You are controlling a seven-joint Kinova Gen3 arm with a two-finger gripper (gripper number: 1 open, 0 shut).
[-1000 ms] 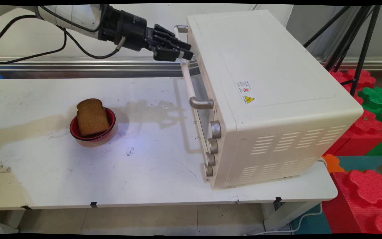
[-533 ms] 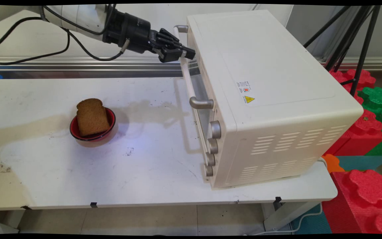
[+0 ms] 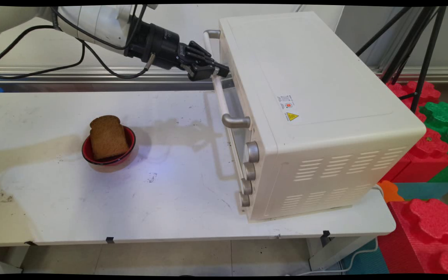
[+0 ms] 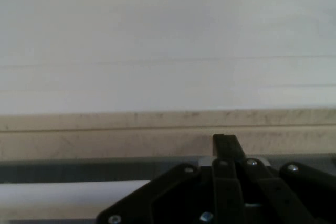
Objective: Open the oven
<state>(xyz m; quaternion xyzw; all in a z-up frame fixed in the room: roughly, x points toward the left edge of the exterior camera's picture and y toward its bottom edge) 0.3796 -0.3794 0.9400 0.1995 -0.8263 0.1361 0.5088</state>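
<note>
The gripper has dropped slightly along the oven handle, upper centre, its shut fingers hooked over it.

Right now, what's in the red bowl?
A brown slice of bread stands leaning in the red bowl. The bread covers most of the bowl's inside, so anything beneath it cannot be seen.
</note>
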